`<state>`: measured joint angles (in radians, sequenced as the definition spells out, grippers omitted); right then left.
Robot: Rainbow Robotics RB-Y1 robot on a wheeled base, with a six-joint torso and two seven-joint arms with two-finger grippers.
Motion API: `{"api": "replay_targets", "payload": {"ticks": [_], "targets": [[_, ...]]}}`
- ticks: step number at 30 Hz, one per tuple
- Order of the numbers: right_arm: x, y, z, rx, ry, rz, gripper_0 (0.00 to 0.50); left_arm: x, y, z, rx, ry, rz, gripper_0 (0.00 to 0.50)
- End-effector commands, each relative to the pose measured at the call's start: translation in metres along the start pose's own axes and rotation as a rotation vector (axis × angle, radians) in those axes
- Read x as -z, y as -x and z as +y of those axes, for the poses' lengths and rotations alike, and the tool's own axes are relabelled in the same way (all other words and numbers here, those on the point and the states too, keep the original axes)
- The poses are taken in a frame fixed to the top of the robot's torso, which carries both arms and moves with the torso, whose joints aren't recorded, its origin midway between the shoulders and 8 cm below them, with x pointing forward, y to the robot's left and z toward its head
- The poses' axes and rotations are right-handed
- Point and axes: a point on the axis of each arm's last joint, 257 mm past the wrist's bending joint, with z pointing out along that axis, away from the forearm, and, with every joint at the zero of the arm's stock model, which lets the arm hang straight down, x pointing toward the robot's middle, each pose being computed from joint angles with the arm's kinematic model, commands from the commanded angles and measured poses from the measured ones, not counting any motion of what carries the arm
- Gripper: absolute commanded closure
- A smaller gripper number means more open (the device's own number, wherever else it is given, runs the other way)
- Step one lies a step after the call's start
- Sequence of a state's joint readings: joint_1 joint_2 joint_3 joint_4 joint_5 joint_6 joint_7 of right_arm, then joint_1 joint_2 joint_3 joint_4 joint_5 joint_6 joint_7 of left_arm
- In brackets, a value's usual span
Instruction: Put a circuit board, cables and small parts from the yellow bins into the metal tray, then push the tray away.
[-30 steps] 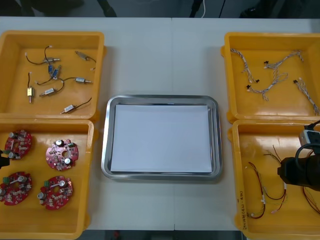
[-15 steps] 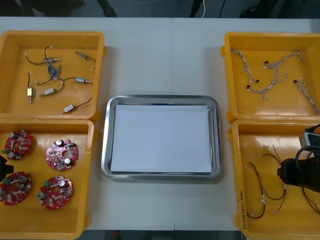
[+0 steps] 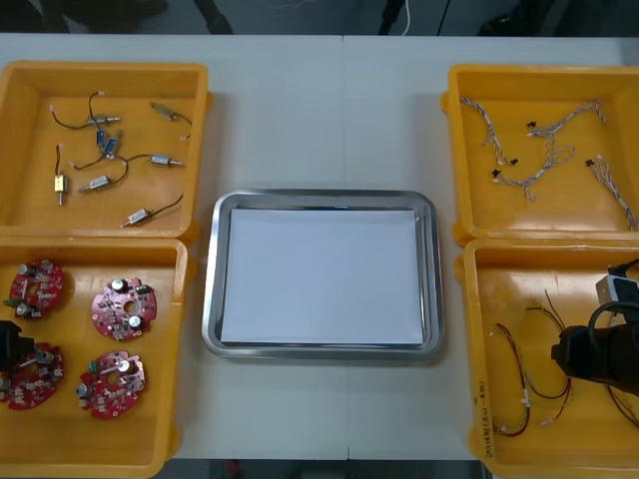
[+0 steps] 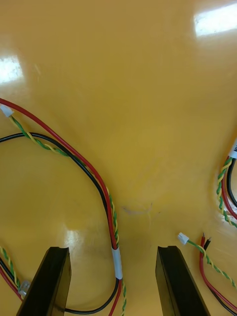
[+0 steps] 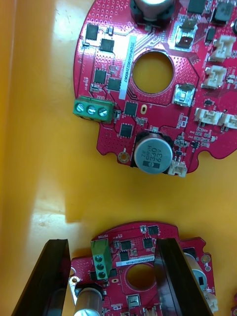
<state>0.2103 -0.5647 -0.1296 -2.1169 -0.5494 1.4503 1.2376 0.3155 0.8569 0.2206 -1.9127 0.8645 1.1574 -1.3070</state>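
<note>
Metal tray [image 3: 212, 299], white inside, at worktop [image 3: 319, 120] centre. Left of tray, near yellow bin [image 3: 165, 399]: four round red circuit boards [image 3: 124, 307]. Left hand [image 3: 8, 344] over boards on side away from tray. Left wrist view: fingers wide apart astride one board [image 5: 143, 261], gripping nothing. Right of tray: right hand [image 3: 584, 354] low over red and yellow cables [image 3: 529, 384]. Right wrist view: fingers spread, one cable [image 4: 101, 190] between, ungripped. Far bins: small metal parts [image 3: 100, 182] left of tray, twisted cables [image 3: 539, 160] right.

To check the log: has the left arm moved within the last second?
Yes. The left arm moved toward the near edge of the table, from the far-left circuit board to the near-left one.
</note>
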Motion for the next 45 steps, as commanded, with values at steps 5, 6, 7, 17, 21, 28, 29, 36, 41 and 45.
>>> {"api": "replay_targets", "payload": {"ticks": [5, 6, 7, 17, 21, 28, 29, 36, 41, 45], "targets": [[-0.007, -0.021, 0.005, -0.016, 0.011, 0.033, 0.0, 0.0, -0.017, 0.019, -0.004, 0.043, 0.016, 0.0], [-0.007, -0.02, 0.005, -0.013, 0.009, 0.032, 0.0, -0.001, -0.018, 0.021, -0.002, 0.046, 0.016, 0.0], [-0.008, -0.022, 0.005, -0.013, 0.005, 0.035, 0.0, -0.001, -0.019, 0.02, 0.0, 0.043, 0.016, 0.0], [-0.015, -0.025, 0.002, 0.01, -0.018, 0.023, 0.0, -0.004, -0.021, 0.022, -0.008, 0.051, 0.019, 0.0], [-0.017, -0.027, 0.0, 0.019, -0.029, 0.023, 0.0, -0.006, -0.02, 0.022, -0.008, 0.051, 0.016, 0.0], [-0.02, -0.031, 0.002, 0.015, -0.017, 0.011, 0.0, -0.006, -0.02, 0.024, -0.013, 0.059, 0.014, 0.0], [-0.02, -0.031, 0.001, 0.013, -0.016, 0.008, 0.0, -0.006, -0.02, 0.024, -0.014, 0.061, 0.014, 0.01], [-0.021, -0.032, 0.001, 0.011, -0.01, -0.005, 0.0, -0.008, -0.021, 0.023, -0.021, 0.062, 0.012, 0.5], [-0.021, -0.032, 0.002, 0.007, -0.006, -0.004, 0.0, -0.008, -0.021, 0.022, -0.019, 0.06, 0.012, 0.5], [-0.021, -0.032, 0.003, 0.008, -0.004, -0.005, 0.0, -0.008, -0.021, 0.022, -0.021, 0.06, 0.01, 0.5]]}}
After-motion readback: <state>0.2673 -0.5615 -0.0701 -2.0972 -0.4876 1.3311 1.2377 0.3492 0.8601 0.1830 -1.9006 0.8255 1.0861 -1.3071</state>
